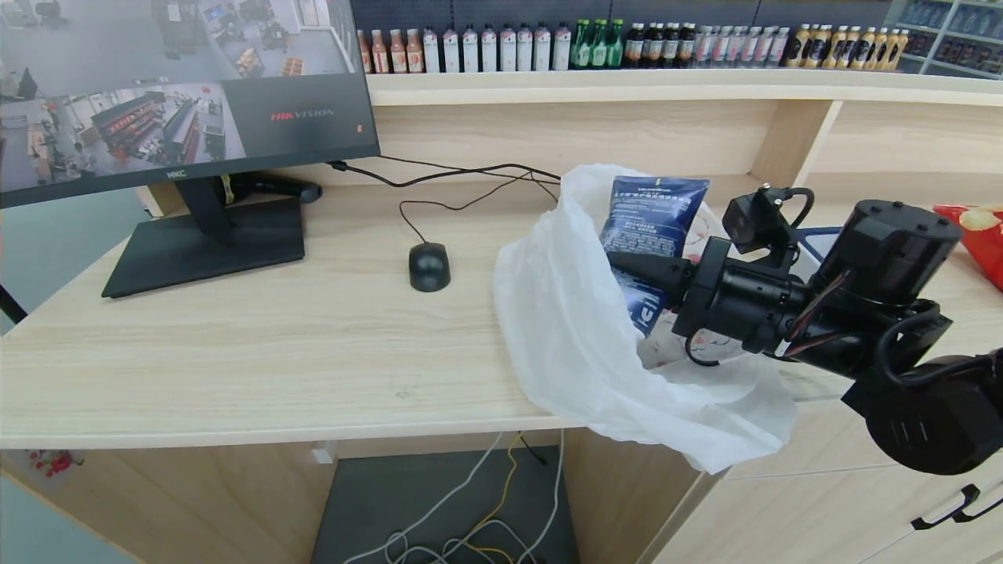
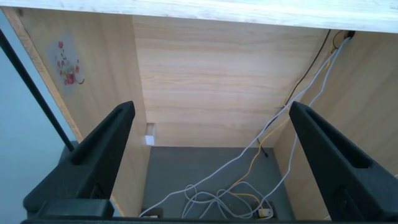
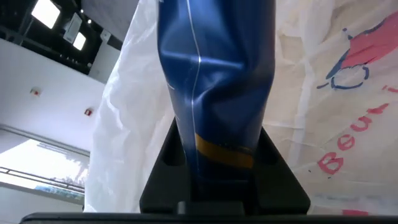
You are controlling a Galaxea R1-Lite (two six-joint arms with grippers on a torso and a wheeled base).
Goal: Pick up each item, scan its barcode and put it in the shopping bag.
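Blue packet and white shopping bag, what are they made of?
Blue packet: probably glossy plastic film; it shines and creases where the right gripper pinches it. White shopping bag: thin and matte, maybe non-woven fabric or soft plastic; it crumples softly and light glows through.

Light wood tabletop, raised ledge behind, bottle shelves beyond, monitor and mouse left, grey floor with loose cables underneath, black-handled cabinet right

place: shop checkout | evidence: stocked bottle shelves behind; wooden counter; surveillance monitor
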